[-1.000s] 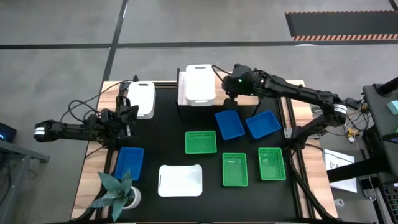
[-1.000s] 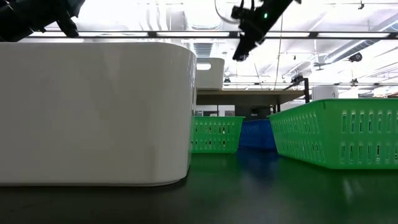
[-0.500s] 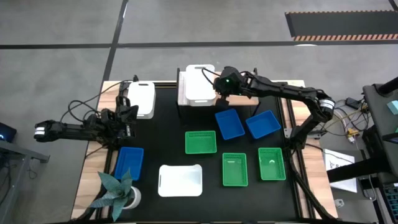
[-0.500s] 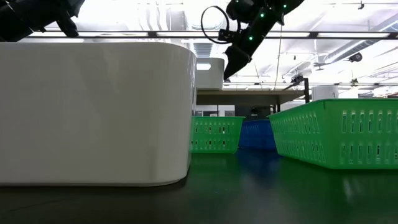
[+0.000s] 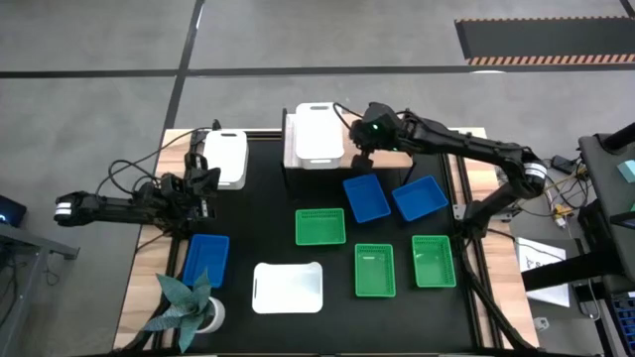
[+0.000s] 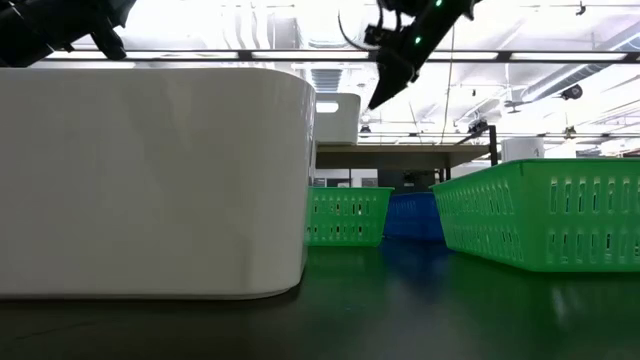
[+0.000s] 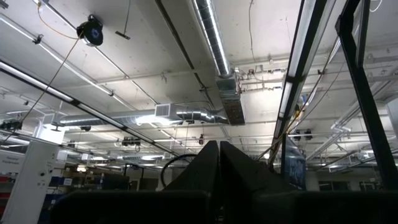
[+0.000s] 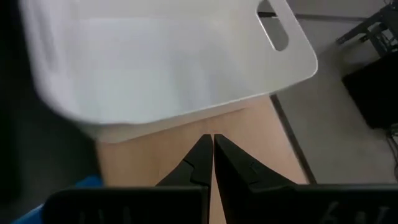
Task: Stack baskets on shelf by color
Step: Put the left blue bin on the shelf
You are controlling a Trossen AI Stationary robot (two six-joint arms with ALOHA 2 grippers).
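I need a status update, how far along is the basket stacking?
Barely begun. One white basket sits on the shelf. The right pincer, shut and empty, hovers beside it. The left pincer waits shut at the table's left edge. Blue, green and other white baskets remain on the table.

Right gripper (image 5: 358, 140) backed away from white basket (image 5: 317, 134).

No legible text, labels, brand marks, numbers or signs appear on the baskets, the shelf or the desk, but printed signs appear in the room beyond.
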